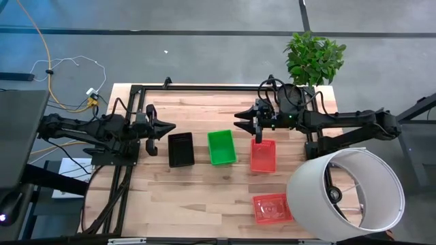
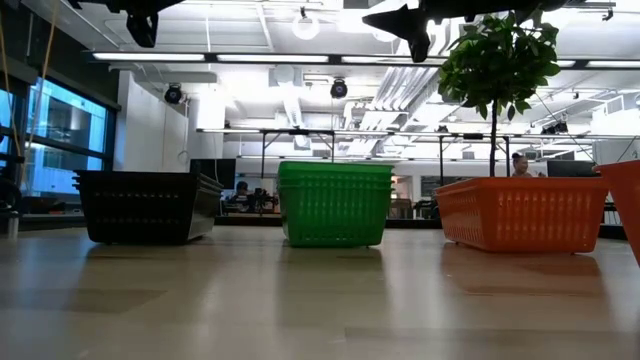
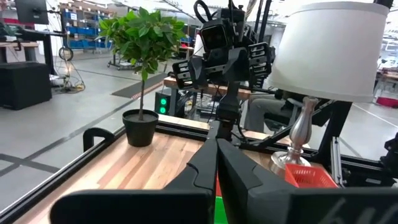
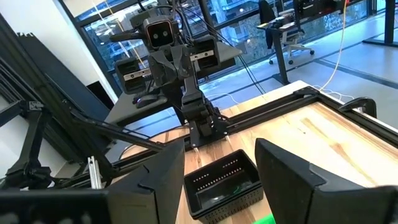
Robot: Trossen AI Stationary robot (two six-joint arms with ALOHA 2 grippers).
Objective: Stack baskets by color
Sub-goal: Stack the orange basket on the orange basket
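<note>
1. Both arms are matte black all over, built from chunky angular segments.
2. The left gripper point(image 1: 169, 127) and right gripper point(image 1: 240, 116) each have two flat, pointed black fingers.
3. A boxy black camera sits on each wrist.
4. Black cables loop around the right arm's wrist.

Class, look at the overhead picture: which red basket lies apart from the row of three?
The red basket near the lampshade, at the table's front edge. The other red basket lines up with the green and black ones.

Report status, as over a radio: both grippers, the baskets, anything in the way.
Left gripper shut, empty, beside black baskets. Right gripper open, above table. Green stack and a red basket stand; one red basket loose by lampshade.
</note>
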